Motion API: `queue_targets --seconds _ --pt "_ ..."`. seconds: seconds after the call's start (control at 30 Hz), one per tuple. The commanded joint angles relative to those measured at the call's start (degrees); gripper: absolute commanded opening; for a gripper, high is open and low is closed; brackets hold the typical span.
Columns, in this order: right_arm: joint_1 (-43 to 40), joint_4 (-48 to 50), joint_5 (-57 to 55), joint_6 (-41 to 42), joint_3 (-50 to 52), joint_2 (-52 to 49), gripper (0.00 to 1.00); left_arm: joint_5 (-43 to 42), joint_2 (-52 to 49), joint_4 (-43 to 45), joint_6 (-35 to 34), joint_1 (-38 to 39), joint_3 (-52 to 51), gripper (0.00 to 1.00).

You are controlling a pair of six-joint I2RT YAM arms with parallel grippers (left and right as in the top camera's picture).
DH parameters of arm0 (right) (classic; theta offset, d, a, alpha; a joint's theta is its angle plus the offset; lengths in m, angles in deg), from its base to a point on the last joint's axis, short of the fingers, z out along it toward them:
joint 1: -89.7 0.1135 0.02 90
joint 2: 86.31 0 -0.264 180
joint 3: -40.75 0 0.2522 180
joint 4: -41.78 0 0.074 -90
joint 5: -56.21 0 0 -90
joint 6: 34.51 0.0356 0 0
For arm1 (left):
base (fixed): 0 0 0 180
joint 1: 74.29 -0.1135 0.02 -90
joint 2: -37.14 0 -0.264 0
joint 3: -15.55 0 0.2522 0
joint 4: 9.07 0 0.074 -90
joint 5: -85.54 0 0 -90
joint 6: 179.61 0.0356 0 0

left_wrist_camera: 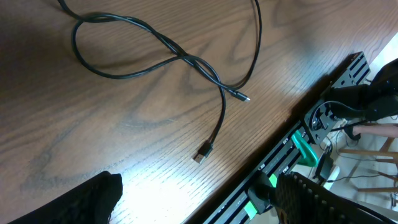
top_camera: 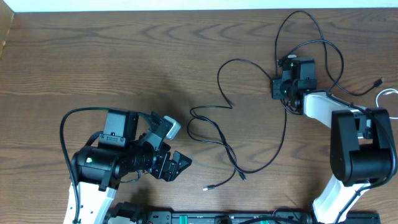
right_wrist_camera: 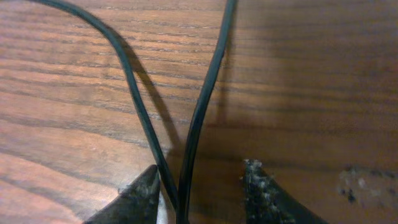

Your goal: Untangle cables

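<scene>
cables (right_wrist_camera: pixel 208 93) of thin black rubber are lying limp, likely best pinched mid-strand; right gripper (right_wrist_camera: pixel 200 180), upper right overhead, is straddling two, jaws apart; left gripper (left_wrist_camera: pixel 202 199) is gaping.

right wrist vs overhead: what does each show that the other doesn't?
Right wrist only: two black cable strands pass between the fingers of the right gripper. They run close to one fingertip, with a gap to the other.
Overhead only: the whole layout. The open left gripper is off the cables, the plug ends lie loose, and a white cable sits at the frame's edge.
Both: black cable on the wooden table, with the right gripper at it.
</scene>
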Motion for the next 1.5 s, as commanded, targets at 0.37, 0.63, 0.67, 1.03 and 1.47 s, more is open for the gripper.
queue_targets --seconds 0.37,0.63,0.67,1.03,1.47 --pt "0.17 2.56 2.10 4.26 0.26 -1.27 0.43 -0.70 0.02 -0.04 0.55 -0.17 0.13 0.85" --pt "0.17 5.70 1.90 5.90 0.26 -1.27 0.24 -0.70 0.02 -0.09 0.52 -0.17 0.13 0.85" --pt "0.17 6.47 1.90 6.91 0.26 -1.27 0.24 -0.70 0.02 -0.11 0.52 -0.17 0.13 0.85" --pt "0.20 8.81 1.88 10.10 0.26 -1.31 0.25 -0.70 0.02 -0.13 0.52 -0.17 0.11 0.85" --pt "0.42 8.79 -0.04 10.27 0.26 -1.86 0.23 -0.72 0.02 -0.20 0.50 -0.17 0.11 0.85"
